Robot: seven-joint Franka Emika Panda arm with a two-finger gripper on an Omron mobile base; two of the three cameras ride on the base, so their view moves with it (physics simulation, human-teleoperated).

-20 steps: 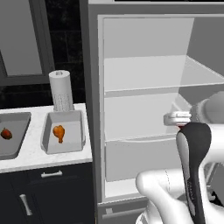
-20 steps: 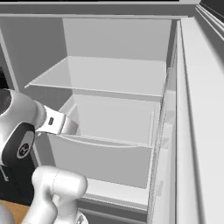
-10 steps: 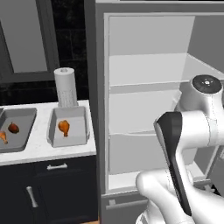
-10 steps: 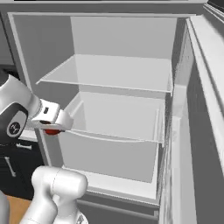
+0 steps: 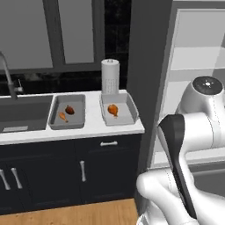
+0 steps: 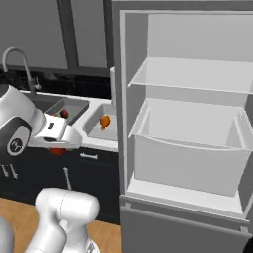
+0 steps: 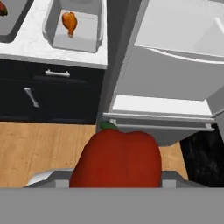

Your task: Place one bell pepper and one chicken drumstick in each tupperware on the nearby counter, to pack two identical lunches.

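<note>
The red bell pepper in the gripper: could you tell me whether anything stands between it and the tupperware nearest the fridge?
Nothing visible does. The bell pepper is held out over the wooden floor in front of the open fridge. The tupperware lies lidless at the counter end, holding a drumstick; a paper towel roll stands behind it.

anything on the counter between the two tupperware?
No. In the left base view, just a bare strip of white counter separates the left tupperware from the right tupperware.

On the surface [image 5: 92, 127], two tupperware sit side by side, left one [image 5: 67, 111] beside the sink [image 5: 22, 115], right one [image 5: 118, 110] nearest the fridge [image 6: 188, 138].
</note>
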